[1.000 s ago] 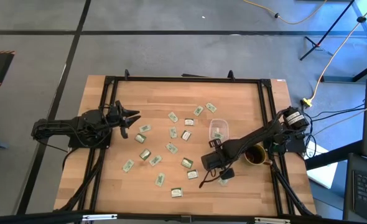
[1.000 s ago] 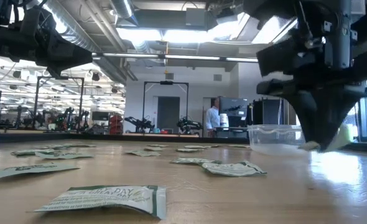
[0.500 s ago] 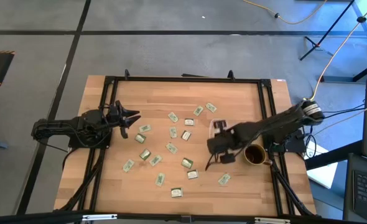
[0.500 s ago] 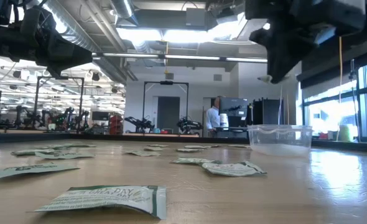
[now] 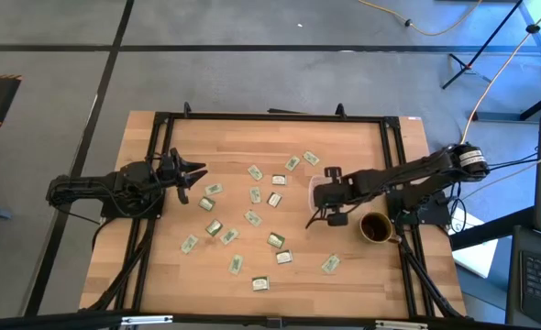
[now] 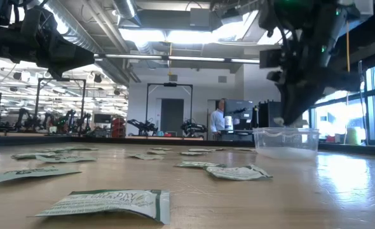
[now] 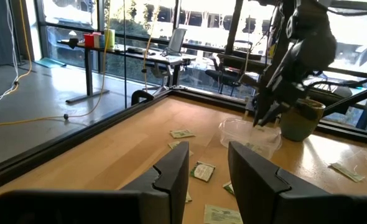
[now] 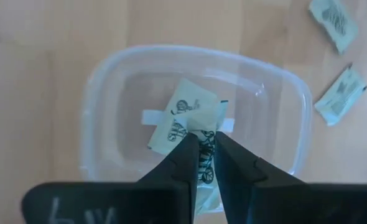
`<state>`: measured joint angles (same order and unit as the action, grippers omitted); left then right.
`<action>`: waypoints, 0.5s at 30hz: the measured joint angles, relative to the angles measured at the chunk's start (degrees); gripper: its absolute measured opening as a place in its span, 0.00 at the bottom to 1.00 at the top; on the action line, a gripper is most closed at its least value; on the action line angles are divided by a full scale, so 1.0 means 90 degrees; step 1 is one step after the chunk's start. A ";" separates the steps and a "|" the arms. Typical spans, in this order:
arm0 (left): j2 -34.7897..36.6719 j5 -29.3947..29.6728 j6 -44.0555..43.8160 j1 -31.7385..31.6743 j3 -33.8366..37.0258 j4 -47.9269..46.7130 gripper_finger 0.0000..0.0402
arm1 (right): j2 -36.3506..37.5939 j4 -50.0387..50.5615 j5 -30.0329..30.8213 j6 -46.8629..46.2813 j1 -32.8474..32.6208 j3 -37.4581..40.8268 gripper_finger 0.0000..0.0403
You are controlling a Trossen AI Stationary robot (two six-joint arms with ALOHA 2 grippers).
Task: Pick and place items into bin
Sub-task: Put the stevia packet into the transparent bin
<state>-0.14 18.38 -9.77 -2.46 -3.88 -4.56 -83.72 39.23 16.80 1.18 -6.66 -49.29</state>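
Nearest me in the low view: a packet [image 6: 108, 205] lying flat on the desk [image 6: 314, 197], printed face up, edges a bit curled. More packets [image 5: 253, 218] are scattered over the middle of the desk, approx. a dozen and a half, none stacked as far as I can tell. I'd judge these v. light, thin and floppy, w/ a slick wrapper, so they'll slide if nudged and buckle if squeezed mid-face. Best bet IMO: come straight down and pinch across a short edge or a lifted corner, not the flat centre.

Right gripper [image 8: 200, 163] is over the bin [image 8: 102, 87], fingers clenched on one packet [image 8: 205, 121]; it sticks out past the fingertips and hangs above the bin's inside. Grip looks to be on the packet's end, which suits something this limp. One packet already lies in the bin [image 8: 182, 112], just under the held one.

The bin is clear, thin-walled, prob. light too; it could skate if the fingers clip the rim [image 6: 286, 131]. Dark mug [image 5: 374, 227] sits just beside it, toward the right arm's base, so not much room that side.

Left gripper [image 5: 193, 176] waits at the desk's left edge, fingers [image 7: 171, 171] spread, grasping nothing, a packet [image 5: 213, 190] near its tip.

Far back in the room, a person [image 6: 219, 117] stands at a workstation, well clear of the rig.
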 joint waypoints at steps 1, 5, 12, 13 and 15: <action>0.0000 0.0000 0.0000 -0.0001 0.0000 0.0000 0.27 | 0.0000 -0.0128 0.0002 -0.0095 0.0048 0.0102 0.13; 0.0000 0.0001 -0.0002 -0.0002 0.0000 0.0000 0.27 | 0.0000 -0.0281 0.0013 -0.0442 0.0183 0.0322 0.13; 0.0000 -0.0002 -0.0004 -0.0002 0.0000 -0.0002 0.27 | 0.0000 -0.0476 -0.0008 -0.0590 0.0216 0.0342 0.14; 0.0000 0.0000 -0.0006 0.0000 0.0000 0.0000 0.27 | 0.0000 -0.0501 -0.0025 -0.0606 0.0216 0.0342 0.15; 0.0000 0.0001 -0.0006 -0.0002 0.0000 0.0000 0.27 | 0.0000 -0.0547 -0.0037 -0.0604 0.0221 0.0342 0.18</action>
<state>-0.14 18.39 -9.82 -2.48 -3.88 -4.56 -83.72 34.31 16.47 -4.25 -4.67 -46.22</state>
